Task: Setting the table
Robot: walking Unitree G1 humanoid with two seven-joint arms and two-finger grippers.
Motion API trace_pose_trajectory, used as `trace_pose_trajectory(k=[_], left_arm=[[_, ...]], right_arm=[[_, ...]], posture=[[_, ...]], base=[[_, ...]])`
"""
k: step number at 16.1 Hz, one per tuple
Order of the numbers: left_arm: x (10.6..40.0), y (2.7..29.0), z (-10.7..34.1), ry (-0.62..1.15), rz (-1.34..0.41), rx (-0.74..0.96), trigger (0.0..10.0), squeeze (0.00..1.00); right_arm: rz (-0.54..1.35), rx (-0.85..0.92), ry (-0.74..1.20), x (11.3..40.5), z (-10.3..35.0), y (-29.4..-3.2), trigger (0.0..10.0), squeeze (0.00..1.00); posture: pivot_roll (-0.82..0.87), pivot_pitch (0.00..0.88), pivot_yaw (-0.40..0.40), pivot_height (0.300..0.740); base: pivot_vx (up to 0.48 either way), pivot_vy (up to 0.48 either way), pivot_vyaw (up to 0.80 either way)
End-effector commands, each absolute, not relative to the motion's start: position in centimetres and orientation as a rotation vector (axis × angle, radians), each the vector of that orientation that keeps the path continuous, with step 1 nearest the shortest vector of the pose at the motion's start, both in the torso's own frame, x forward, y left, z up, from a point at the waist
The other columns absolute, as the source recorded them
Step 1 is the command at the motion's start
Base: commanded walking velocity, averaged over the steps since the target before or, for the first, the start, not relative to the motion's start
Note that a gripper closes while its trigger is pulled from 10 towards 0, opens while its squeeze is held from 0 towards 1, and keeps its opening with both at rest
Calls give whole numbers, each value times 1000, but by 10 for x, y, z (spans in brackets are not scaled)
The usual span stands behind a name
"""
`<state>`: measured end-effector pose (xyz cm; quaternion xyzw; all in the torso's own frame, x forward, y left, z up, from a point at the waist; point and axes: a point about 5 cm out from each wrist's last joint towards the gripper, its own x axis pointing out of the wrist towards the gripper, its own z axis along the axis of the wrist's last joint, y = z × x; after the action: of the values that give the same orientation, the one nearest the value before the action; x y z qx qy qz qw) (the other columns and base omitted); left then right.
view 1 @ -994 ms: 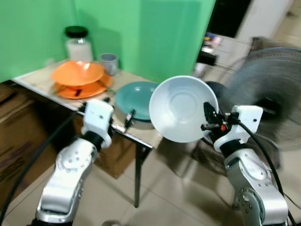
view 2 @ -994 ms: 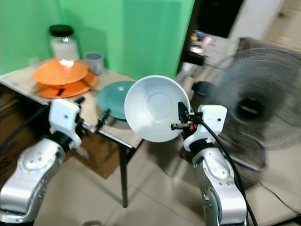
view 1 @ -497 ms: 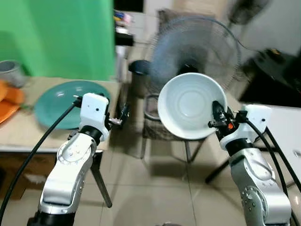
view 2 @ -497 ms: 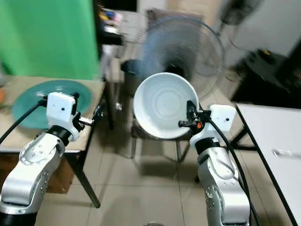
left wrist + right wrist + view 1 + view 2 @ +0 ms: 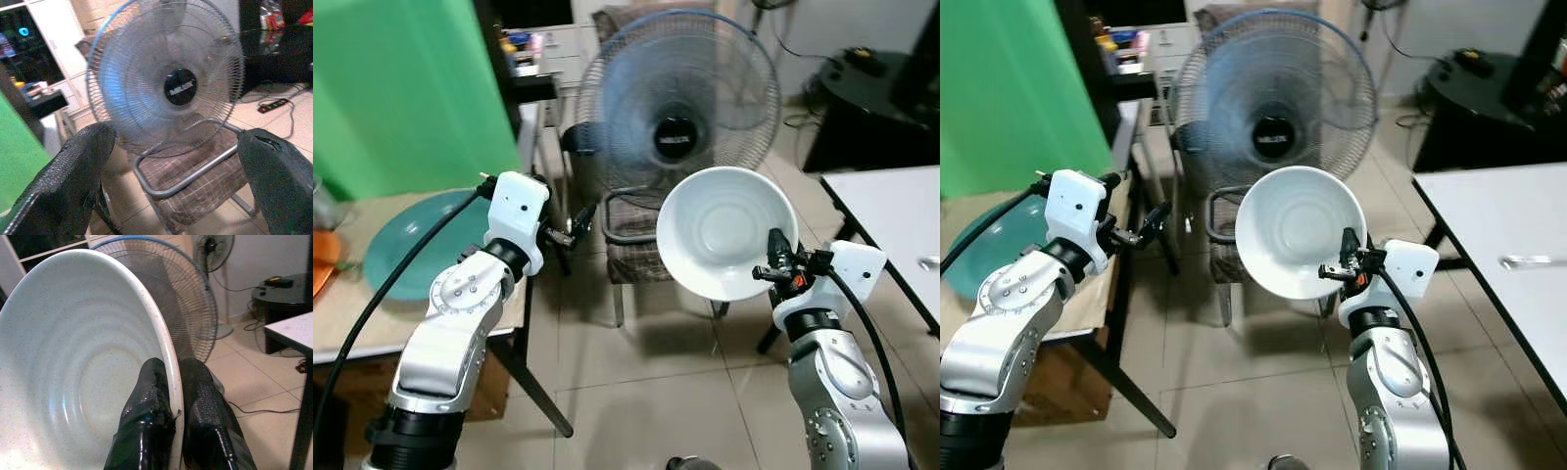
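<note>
- Progress: the white bowl (image 5: 726, 231) is in transit, carried in mid-air over the tiled floor (image 5: 636, 392) and not yet set down. The white table (image 5: 1498, 245) to the robot's right looks like the place being laid; as a judgement, the carry is partway and the placing is left to do.
- Right gripper (image 5: 1344, 268): raised in front of the body, fingers (image 5: 146, 431) closed on the bowl's rim, one inside the wall and one outside. The bowl stands tilted, nearly on edge, its hollow facing the robot.
- Left gripper (image 5: 576, 222): held up at chest height beside the wooden table (image 5: 372, 328), fingers (image 5: 68, 171) spread apart with nothing between them.
- White bowl, make: round and fairly deep, glossy, pale with fine dark speckles and faint ringed ridges toward the bottom; looks like glazed ceramic or melamine, though which cannot be told.
- Teal plate (image 5: 416, 245): broad, shallow, smooth, lying flat on the wooden table; a sliver of something orange (image 5: 321, 262) lies at that table's far-left edge.
- White table, contents: smooth matte top on dark legs; one small pale item (image 5: 1526, 261) lies on it, too small to identify.
- Fan (image 5: 675, 98): large round wire cage with blue-tinted blades and a black hub, standing straight ahead.
- Chair (image 5: 651, 257): metal tube frame, checked fabric seat, under and behind the fan.
- Green backdrop (image 5: 396, 88): flat, matte, behind the wooden table.
- Remaining, as a judgement: turn right, level the bowl, lower it onto the white table; the teal plate likely follows.
</note>
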<state>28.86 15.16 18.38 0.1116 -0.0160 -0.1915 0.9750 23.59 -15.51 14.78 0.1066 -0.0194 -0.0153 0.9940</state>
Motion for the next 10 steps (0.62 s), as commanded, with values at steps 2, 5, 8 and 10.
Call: trace_pose_trajectory(k=[2, 5, 8, 10], left_arm=[[292, 151, 182, -21, -384, 209, 10000, 0], [288, 150, 173, -2, -345, 166, 10000, 0], [285, 155, 167, 9, -310, 148, 10000, 0], [287, 155, 167, 8, -291, 140, 10000, 0]], right_arm=[[-22, 200, -88, 236, 155, -154, 10000, 0], [-5, 180, -78, 238, 157, -160, 10000, 0], [5, 174, -66, 244, 156, -162, 10000, 0], [6, 165, -67, 243, 159, -164, 10000, 0]], posture=[[13, 0, 97, 740], [0, 0, 38, 740], [-14, 0, 8, 740], [-23, 0, 4, 740]], base=[[0, 0, -800], [0, 0, -800], [0, 0, -800], [0, 0, -800]])
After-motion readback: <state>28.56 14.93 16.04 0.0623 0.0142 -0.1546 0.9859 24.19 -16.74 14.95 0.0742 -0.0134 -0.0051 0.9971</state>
